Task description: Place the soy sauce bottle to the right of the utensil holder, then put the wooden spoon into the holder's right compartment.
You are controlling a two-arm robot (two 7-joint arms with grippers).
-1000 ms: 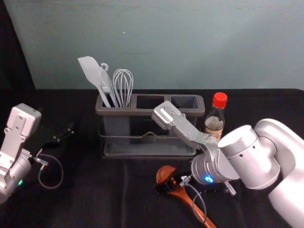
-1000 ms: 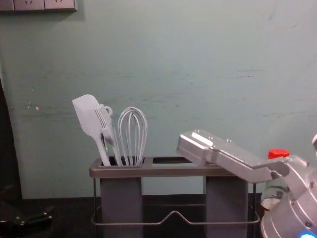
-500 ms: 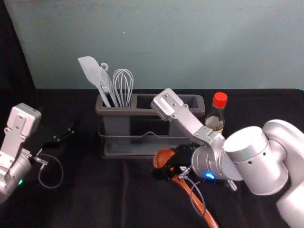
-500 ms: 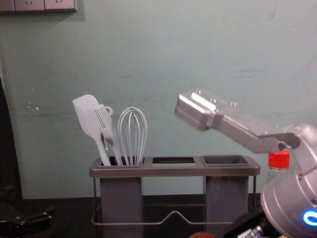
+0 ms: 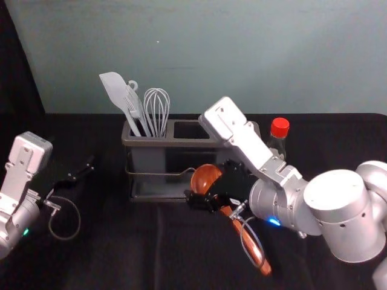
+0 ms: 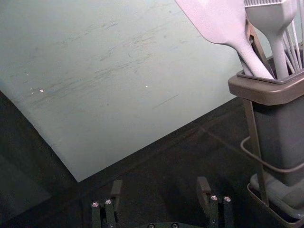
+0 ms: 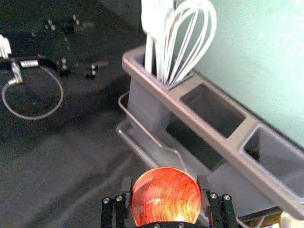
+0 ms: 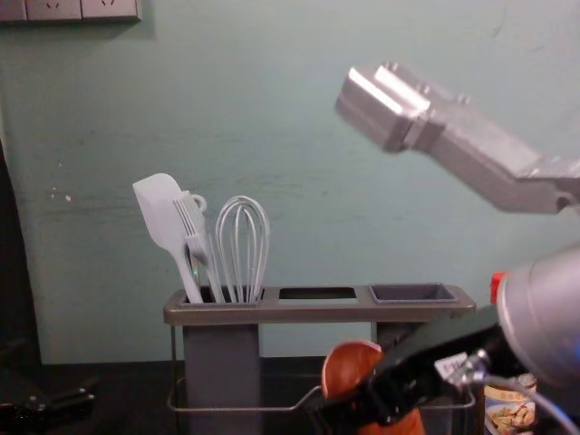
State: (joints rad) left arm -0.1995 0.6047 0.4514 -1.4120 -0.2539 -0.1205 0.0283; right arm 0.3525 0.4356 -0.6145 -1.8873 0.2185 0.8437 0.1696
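In the head view my right gripper (image 5: 211, 198) is shut on the wooden spoon (image 5: 205, 177) near its bowl, in front of the utensil holder (image 5: 192, 143); the handle slants down toward the near right. The chest view has the spoon (image 8: 347, 364) raised before the holder's lower right part. The right wrist view places the bowl (image 7: 166, 197) between the fingers of the right gripper (image 7: 164, 186). Upright at the holder's right stands the red-capped soy sauce bottle (image 5: 279, 128), partly behind the right arm. My left gripper (image 5: 77, 174) is parked at the left, open in its wrist view (image 6: 159, 190).
A spatula (image 5: 115, 89), a fork-like utensil and a whisk (image 5: 157, 109) fill the holder's left compartment. Its middle (image 7: 213, 109) and right (image 7: 275, 154) compartments show openings in the right wrist view. The wall rises behind the table.
The right gripper has risen with the spoon in it, bringing the bowl up in front of the holder. The left arm, holder and bottle have stayed put.
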